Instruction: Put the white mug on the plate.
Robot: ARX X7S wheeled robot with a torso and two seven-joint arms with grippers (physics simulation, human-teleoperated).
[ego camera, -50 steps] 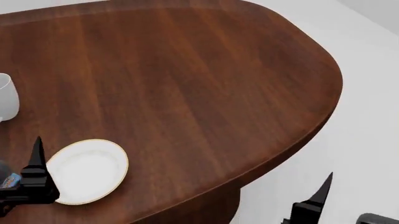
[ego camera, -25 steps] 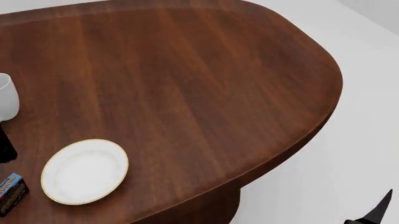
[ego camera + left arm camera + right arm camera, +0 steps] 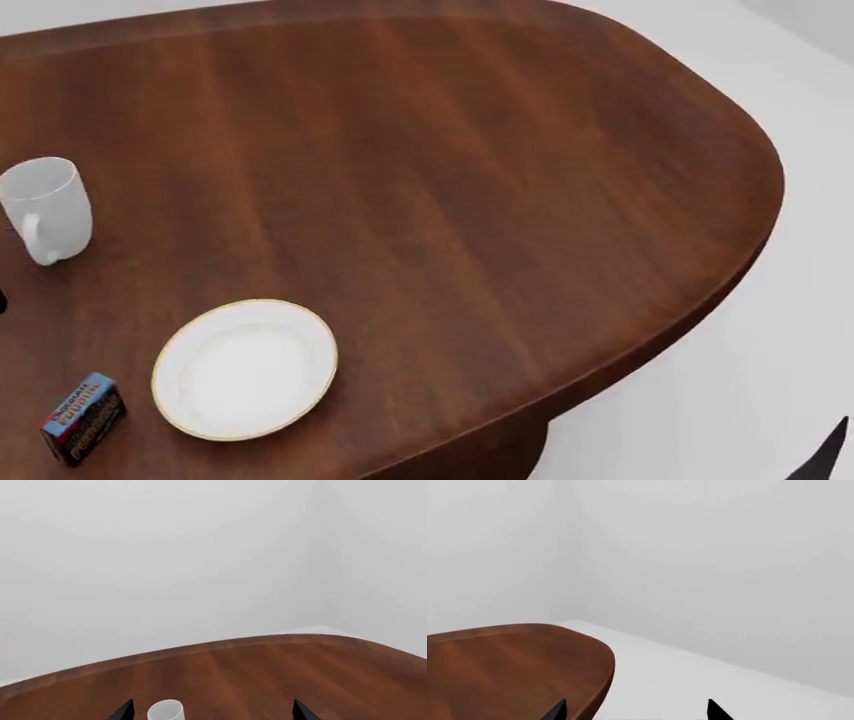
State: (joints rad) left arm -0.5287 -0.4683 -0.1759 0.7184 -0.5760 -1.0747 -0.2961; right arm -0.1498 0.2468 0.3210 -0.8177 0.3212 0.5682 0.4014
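The white mug (image 3: 46, 205) stands upright at the table's far left, with its handle turned toward the near side. The plate (image 3: 244, 368), white with a thin gold rim, lies nearer the front edge, apart from the mug and with nothing on it. In the left wrist view my left gripper (image 3: 212, 712) is open with its tips wide apart. The mug (image 3: 165, 711) shows beyond them, untouched and closer to one tip. My right gripper (image 3: 636, 711) is open and holds nothing, out past the table's edge. Only one of its fingertips (image 3: 834, 455) shows in the head view.
A small blue and dark box (image 3: 83, 417) lies near the front edge, left of the plate. The brown wooden table (image 3: 534, 200) has a rounded right end, with white floor beyond it. The wrist views show pale walls behind the table.
The head view has swung left, so mug, plate and box sit further right in the picture. My left gripper has drawn away from the plate and out of the head view. The right one has sunk into the corner.
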